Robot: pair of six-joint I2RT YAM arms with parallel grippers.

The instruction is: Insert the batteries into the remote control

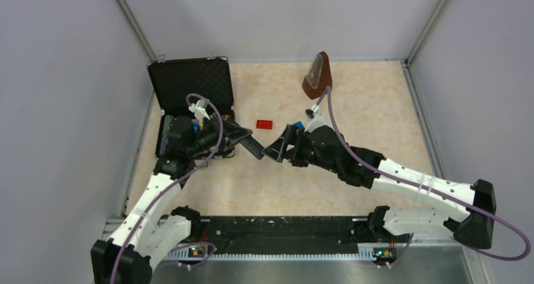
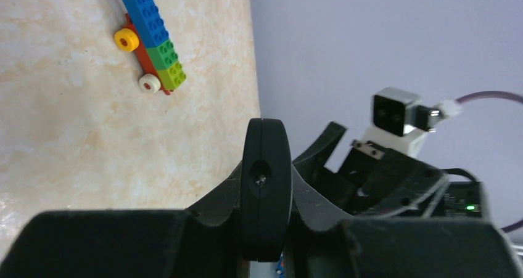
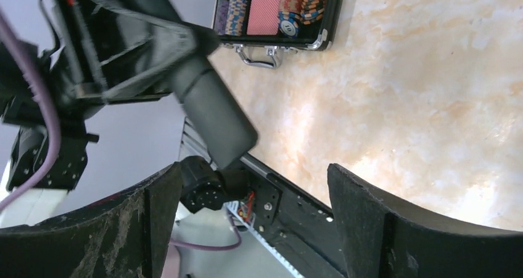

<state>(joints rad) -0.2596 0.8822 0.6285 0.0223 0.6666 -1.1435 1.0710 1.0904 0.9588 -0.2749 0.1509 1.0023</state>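
Observation:
My left gripper (image 1: 234, 135) is shut on the remote control (image 1: 253, 147), a slim black bar held above the table and pointing right. In the left wrist view the remote (image 2: 265, 185) shows end-on, clamped between the fingers of the left gripper (image 2: 265, 228). My right gripper (image 1: 276, 150) is open, its jaws facing the remote's free end without touching it. In the right wrist view the remote (image 3: 213, 108) reaches down from the upper left, just beyond the spread fingers of the right gripper (image 3: 253, 176). No batteries show in any view.
An open black case (image 1: 192, 85) holding poker chips (image 3: 277, 7) lies at the back left. A red brick (image 1: 265, 124) lies mid-table. A toy-brick train (image 2: 151, 40) stands beside the right arm. A brown wedge-shaped object (image 1: 318, 76) stands at the back.

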